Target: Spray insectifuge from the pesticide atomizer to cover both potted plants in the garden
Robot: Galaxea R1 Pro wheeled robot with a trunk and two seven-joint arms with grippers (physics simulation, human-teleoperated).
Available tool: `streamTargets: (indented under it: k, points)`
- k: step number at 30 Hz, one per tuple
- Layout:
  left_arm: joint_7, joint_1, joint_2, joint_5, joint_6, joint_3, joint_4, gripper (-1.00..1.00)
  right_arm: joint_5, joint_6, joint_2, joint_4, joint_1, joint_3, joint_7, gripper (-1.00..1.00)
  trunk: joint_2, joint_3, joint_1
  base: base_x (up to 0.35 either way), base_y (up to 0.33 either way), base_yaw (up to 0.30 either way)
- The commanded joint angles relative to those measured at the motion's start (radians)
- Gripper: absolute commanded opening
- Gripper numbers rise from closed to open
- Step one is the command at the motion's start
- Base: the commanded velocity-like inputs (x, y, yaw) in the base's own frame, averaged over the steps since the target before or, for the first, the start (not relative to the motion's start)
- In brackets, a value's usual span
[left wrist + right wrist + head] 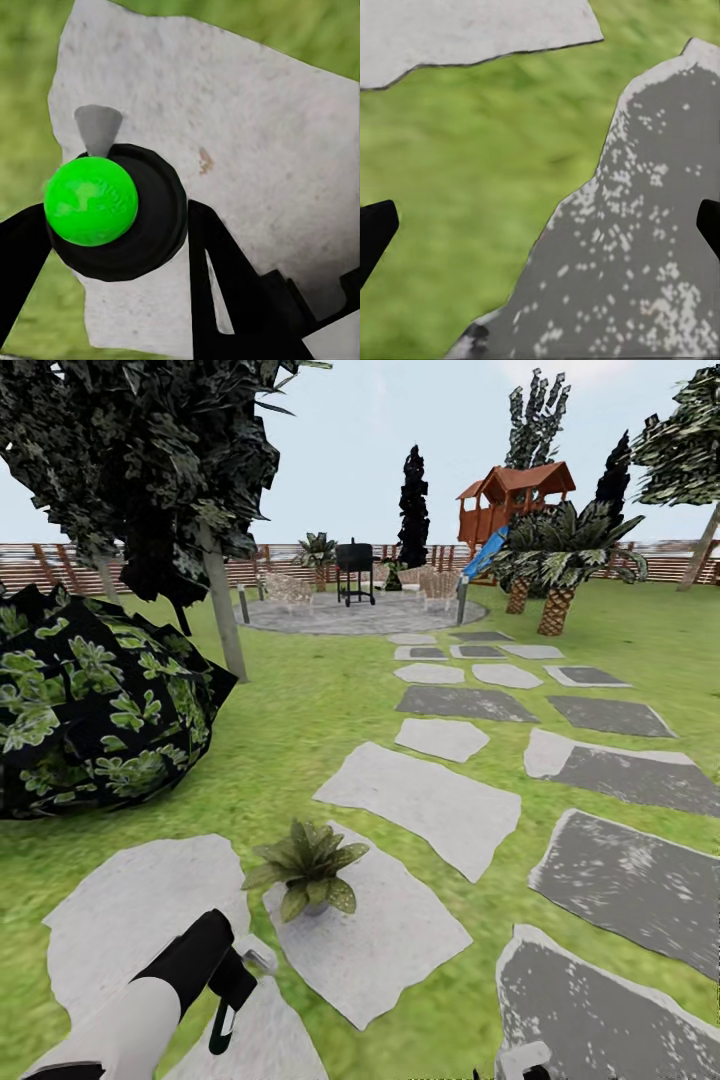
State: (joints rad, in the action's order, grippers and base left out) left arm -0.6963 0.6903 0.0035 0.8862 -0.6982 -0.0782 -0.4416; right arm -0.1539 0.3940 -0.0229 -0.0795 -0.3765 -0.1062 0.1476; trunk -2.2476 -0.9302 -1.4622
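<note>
One potted plant (305,865), a low rosette of pointed green leaves, stands on a pale stepping stone (380,940) just ahead; no insectifuge specks can be made out on it. The second potted plant is out of view. My left gripper (232,985) hangs at the bottom left, a short way before the plant, shut on the pesticide atomizer (258,960). In the left wrist view the atomizer (150,217) is a dark round body with a bright green ball, clamped between black fingers (217,277) over a pale stone. My right gripper (540,232) stands open over grass and a dark speckled stone (645,247).
A big dark leafy bush (90,710) and a tree trunk (225,615) stand at the left. Stepping stones (440,740) lead over the lawn to a round patio (360,615) with a black grill (354,568). Palm-like plants (555,560) and a wooden fence (60,565) lie beyond.
</note>
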Motion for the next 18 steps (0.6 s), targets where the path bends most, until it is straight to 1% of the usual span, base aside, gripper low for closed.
streamTargets:
  k: [1,5,10,12,14,18]
  points:
    - [-0.008,0.0,-0.001,0.008,-0.003,-0.007,-0.002,-1.0,-0.007,0.001,0.0,0.001,-0.001,-0.008,0.01,1.0,0.0,-0.001,0.0,0.032,0.335,-0.235]
    - [-0.006,0.0,0.0,0.009,-0.002,-0.008,-0.002,-1.0,-0.007,0.0,0.0,0.001,-0.001,-0.008,0.01,1.0,0.0,-0.001,0.0,0.131,0.307,-0.282]
    - [-0.008,0.0,0.0,0.009,-0.001,-0.007,-0.002,-1.0,-0.007,0.0,0.0,0.001,-0.001,-0.007,0.011,1.0,0.0,-0.001,0.0,0.226,0.23,-0.298]
    - [-0.008,0.0,0.0,0.01,-0.001,-0.008,-0.002,-1.0,-0.007,0.0,0.0,0.001,-0.001,-0.007,0.011,1.0,0.0,-0.001,0.0,0.21,0.087,-0.3]
    - [-0.007,0.0,0.0,0.008,-0.001,-0.008,-0.002,-1.0,-0.007,0.0,0.0,0.001,-0.001,-0.007,0.01,1.0,0.0,-0.001,0.0,0.069,0.021,-0.243]
    - [-0.006,0.0,0.0,0.008,0.001,-0.008,-0.001,-1.0,-0.007,0.0,0.0,0.001,-0.001,-0.008,0.01,1.0,0.0,-0.001,0.0,0.017,0.005,-0.068]
